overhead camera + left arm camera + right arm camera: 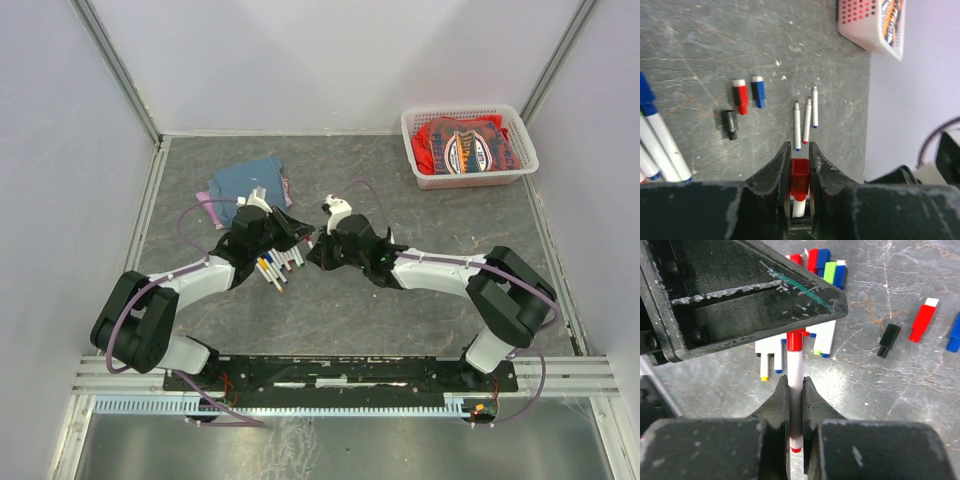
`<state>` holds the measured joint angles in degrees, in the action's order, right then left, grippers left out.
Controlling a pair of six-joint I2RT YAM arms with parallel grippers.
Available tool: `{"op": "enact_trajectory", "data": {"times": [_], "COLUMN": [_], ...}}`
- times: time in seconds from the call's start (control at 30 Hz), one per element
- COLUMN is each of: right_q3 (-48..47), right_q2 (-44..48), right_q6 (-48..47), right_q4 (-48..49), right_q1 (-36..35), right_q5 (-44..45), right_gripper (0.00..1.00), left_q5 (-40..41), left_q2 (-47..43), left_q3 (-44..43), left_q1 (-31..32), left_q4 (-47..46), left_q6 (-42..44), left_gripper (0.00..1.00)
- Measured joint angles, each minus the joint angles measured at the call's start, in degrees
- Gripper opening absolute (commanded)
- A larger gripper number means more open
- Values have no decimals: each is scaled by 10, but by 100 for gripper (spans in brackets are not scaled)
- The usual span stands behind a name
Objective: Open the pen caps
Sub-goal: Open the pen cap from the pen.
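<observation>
Colours of caps, barrel and the grey, pale-veined stone-pattern table
The short red plastic pen cap tops a thin white plastic barrel; the loose red-and-white cap, blue-and-white cap and black cap are plain.

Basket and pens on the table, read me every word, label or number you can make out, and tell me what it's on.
No text can be read in any view.
The round emblem on the red printed item in the basket: the print is too blurred to read.
The pens and the pen caps: no print shows on them.
</observation>
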<state>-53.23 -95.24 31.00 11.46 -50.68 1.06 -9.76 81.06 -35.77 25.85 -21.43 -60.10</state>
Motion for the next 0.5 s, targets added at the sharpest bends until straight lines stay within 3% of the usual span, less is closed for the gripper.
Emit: {"op": "enact_trajectory", "data": {"times": [0.23,0.5], "right_q3": [112,155], "right_q2": [31,21], "right_q6": [114,197], "right_q4": [198,335], "right_q1": [57,82], "right_q5": [-140,-201], "right_gripper": [1,1], "left_q5": [-65,-97], "left_q2": [1,16], "left_q3": [15,17], "left_q1": [0,-1], "left_q4": [-93,-170], "left_q6": [12,12], "left_gripper": [3,3]}}
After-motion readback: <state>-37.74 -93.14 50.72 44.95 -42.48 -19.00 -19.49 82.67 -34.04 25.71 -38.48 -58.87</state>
